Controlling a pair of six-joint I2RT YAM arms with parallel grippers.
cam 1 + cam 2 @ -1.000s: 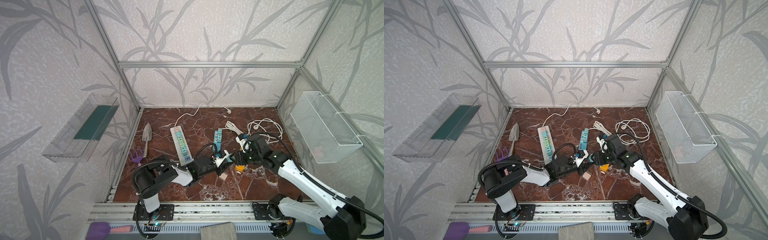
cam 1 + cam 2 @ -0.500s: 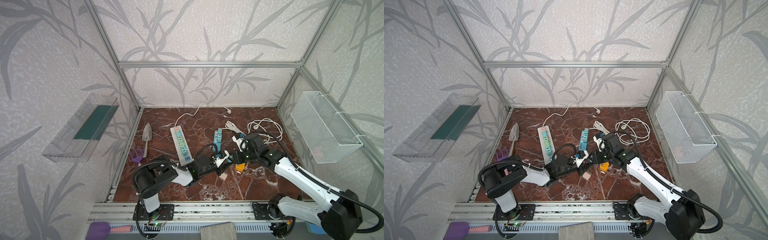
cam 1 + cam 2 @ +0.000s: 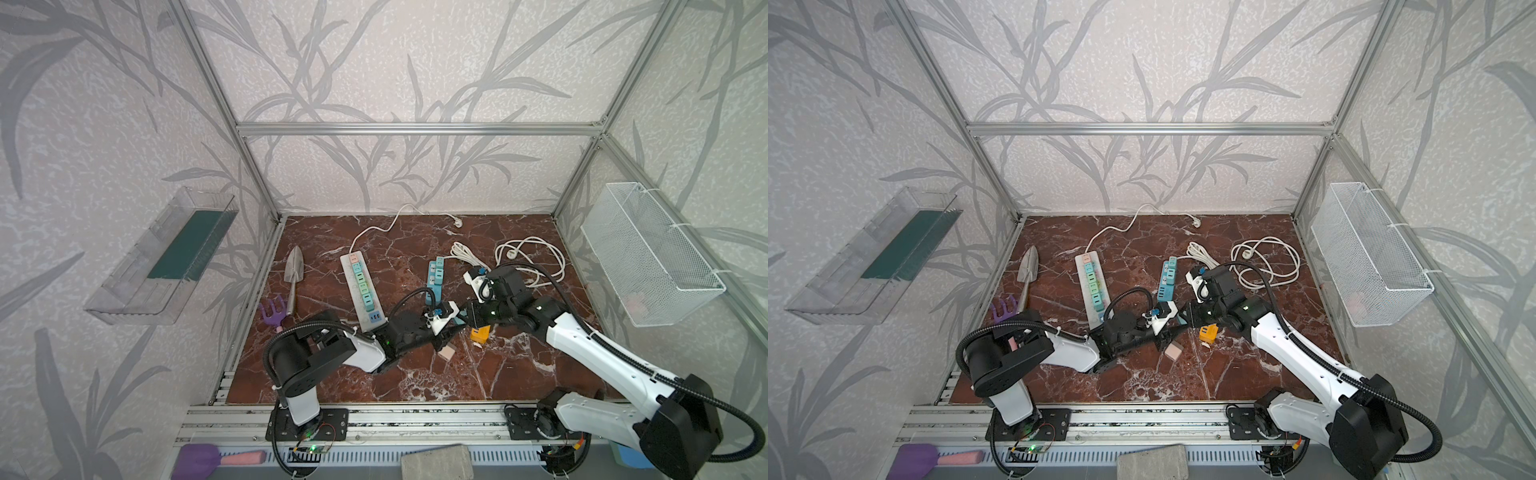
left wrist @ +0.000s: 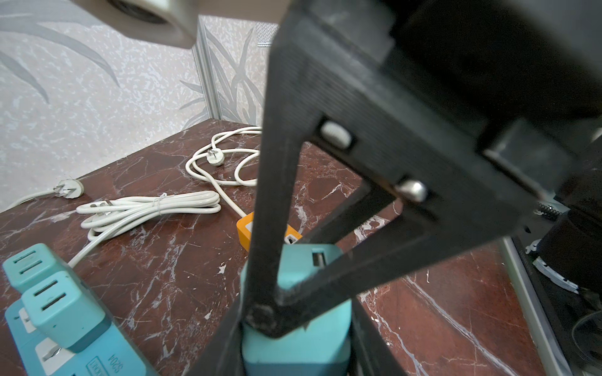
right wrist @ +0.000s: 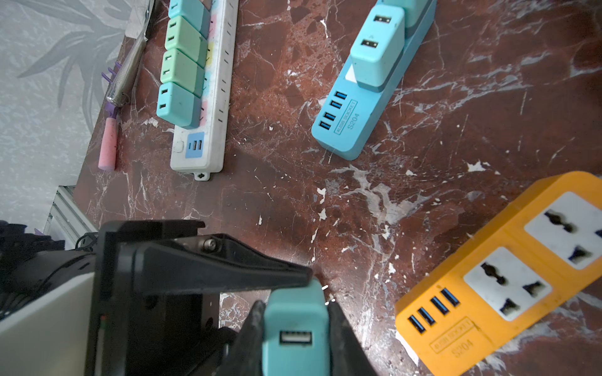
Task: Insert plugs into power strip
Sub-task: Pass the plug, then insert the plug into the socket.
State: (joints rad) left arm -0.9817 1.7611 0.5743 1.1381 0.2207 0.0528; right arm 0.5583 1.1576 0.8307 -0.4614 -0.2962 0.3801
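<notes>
Teal plug (image 3: 459, 321) near mid-table, in both top views; only a sliver of it shows between the two claws. Left gripper (image 3: 456, 327) reaches in from the left, right gripper (image 3: 463, 318) from the right, and their tips meet on the plug. Whether it clears the marble floor (image 3: 374, 374) cannot be told from above. Orange power strip (image 3: 480, 333) just beside the claws. Pale pink plug (image 3: 446, 352) loose on the floor, nearer the front. Blue power strip (image 3: 434, 277) farther back; white power strip (image 3: 360, 291) to its left, a row of teal and green plugs seated along it.

Left wrist: teal plug (image 4: 296, 345) pinched between the left gripper's own fingers (image 4: 215, 348). A triangular finger of the right gripper crosses the plug's face and presses on it. Orange strip just behind; blue strip off to one side with two teal plugs seated. Coiled white cords (image 4: 146, 208) beyond.

Right wrist: teal plug (image 5: 294, 312) clamped on both sides by the right gripper's fingers (image 5: 247, 345), USB port toward the camera. One left-gripper finger (image 5: 228, 270) touches its far end. Orange strip near, two sockets and four USB ports showing.
</notes>
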